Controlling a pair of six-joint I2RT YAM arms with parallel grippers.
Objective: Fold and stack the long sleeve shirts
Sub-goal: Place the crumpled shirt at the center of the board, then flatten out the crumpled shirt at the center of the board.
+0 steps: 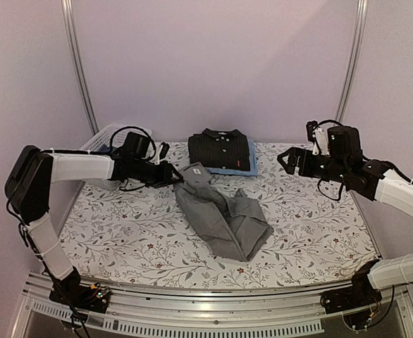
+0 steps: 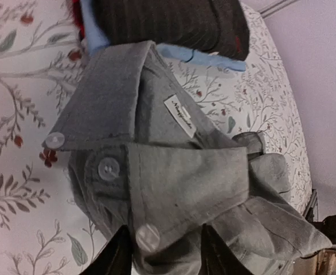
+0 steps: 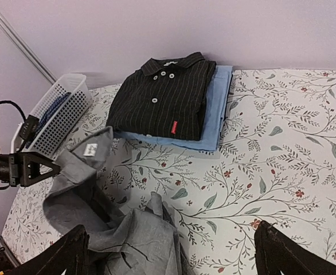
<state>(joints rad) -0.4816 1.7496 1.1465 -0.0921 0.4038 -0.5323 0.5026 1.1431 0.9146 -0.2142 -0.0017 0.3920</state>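
The left pincer has its jaws partly apart, one on either side of the buttoned front strip of the grey shirt, right under the collar. Cloth fills the gap between the jaws, but they look too wide to be pinching it, so this reads as a letting-go or a re-gripping rather than a firm hold. The shirt itself lies rumpled on the table, trailing away from the pincer's tips with its collar end nearest them; it is not folded yet. Taking it by the collar makes sense, since that end gives a straight line to pull the body flat.

The right pincer is spread wide, holds nothing and hangs above the table, with the far end of the grey heap just below and ahead of it (probably waiting to take a sleeve or hem).

Further ahead of it, well apart from both pincers, the black shirt sits folded on top of the folded blue shirt, so two of the three seem done and the grey one should go on top. A basket stands beyond the left pincer.

Inside the grey collar is a white label with dark script, too blurred to read. The black shirt has a small red tag; no lettering can be made out.
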